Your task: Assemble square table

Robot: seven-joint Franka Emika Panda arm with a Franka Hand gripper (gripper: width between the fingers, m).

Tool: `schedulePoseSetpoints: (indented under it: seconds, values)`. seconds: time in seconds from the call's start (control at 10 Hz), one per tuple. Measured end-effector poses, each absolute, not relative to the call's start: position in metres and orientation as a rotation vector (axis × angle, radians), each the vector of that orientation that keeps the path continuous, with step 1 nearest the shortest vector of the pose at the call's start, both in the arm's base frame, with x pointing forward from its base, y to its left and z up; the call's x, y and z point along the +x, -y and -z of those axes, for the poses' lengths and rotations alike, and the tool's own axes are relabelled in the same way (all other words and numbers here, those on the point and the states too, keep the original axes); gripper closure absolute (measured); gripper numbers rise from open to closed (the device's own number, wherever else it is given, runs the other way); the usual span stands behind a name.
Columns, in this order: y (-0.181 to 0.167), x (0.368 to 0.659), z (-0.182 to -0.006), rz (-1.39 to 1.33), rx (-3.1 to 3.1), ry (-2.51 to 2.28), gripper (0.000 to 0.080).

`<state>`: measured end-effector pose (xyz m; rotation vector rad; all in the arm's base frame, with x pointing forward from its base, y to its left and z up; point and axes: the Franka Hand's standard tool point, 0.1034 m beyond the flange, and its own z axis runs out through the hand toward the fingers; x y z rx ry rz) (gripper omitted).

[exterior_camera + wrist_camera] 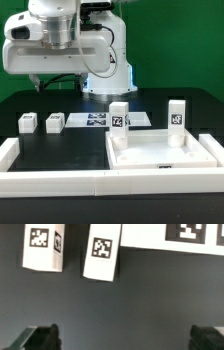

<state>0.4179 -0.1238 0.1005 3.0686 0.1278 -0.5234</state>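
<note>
So the gripper is hanging over bare dark table with its fingers spread most of the way. Nothing is sitting between them and it's holding nothing.

The square table is sitting in pieces. The slab is lying at the exterior view's right, beside the border bars. The first upright leg and the second upright leg are standing at its far corners. Honestly can't tell from this angle whether those two are actually fixed in or just parked there.

What's worrying me: the outer loose leg and the inner loose leg are lying just beside each other at the exterior view's left, near the marker board. If the fingers are coming down that wide on one, a finger is likely clipping the neighbour and shoving it askew.

They're looking like short smooth plastic too, so I'm guessing an off-centre pinch is twisting the leg in the grip. Then it isn't lining up wherever it's meant to seat. Carrying it low toward the slab is also risking a knock on the upright ones.

Counting it up:
- Legs: four, two loose and two upright
- Slab: one
- Marker board: one
- Border bars: three runs showing
- Gripper: one, with two fingers
</note>
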Motion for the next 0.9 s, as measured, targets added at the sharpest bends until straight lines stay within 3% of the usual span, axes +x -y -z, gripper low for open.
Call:
schedulePoseSetpoints:
  seconds: [0.6,0.9]
  values:
    - [0.136,0.395,-0.074,0.581,3.062,-0.145,0.015]
    - [0.136,0.395,-0.074,0.605,3.057,-0.147,0.015]
